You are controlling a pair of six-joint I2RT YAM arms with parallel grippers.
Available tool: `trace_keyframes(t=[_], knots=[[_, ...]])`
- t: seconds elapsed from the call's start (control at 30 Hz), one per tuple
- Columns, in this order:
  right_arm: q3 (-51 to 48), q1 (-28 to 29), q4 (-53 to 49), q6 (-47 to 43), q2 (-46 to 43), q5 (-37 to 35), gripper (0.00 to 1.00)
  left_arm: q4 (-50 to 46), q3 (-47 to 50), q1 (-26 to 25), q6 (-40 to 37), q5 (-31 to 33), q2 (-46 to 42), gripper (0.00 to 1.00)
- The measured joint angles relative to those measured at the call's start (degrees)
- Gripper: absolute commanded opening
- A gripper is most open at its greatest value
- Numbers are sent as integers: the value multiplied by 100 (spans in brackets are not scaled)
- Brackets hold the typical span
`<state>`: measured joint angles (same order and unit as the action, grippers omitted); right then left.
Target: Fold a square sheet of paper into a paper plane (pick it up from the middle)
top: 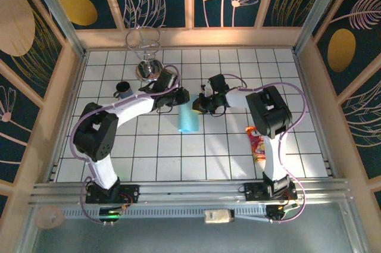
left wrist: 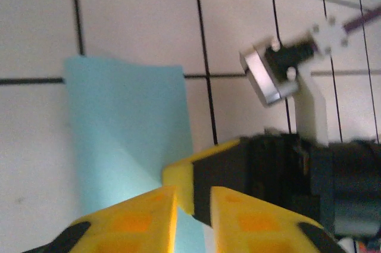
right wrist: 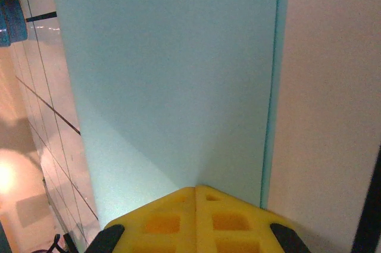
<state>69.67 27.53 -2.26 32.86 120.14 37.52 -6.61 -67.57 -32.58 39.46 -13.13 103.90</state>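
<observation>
– Right wrist: what is seen nearest?
– The right gripper [right wrist: 195,189], its pads pressed together, with the tips pressing down on the sheet [right wrist: 166,74].
– And the left gripper [left wrist: 194,190]?
– Its pads are set close beside the right one, with a slim gap left. Whether paper is nipped cannot be told.
– Where is the sheet found?
– On the table [top: 238,164], midway between the arms, doubled into a narrow strip.
– How far along is the plane judged to be?
– Early. One lengthwise fold is made; nose corners and wings are not yet folded.
</observation>
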Motion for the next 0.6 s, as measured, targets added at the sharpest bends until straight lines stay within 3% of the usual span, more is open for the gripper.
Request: trace_keyframes(t=[0.2, 0.6], knots=[[9, 0, -15, 0, 4, 0, 3, 87, 63, 0, 26, -605, 479, 10], [46, 2, -81, 0, 31, -2, 2, -125, -208, 0, -66, -575, 1099, 8]])
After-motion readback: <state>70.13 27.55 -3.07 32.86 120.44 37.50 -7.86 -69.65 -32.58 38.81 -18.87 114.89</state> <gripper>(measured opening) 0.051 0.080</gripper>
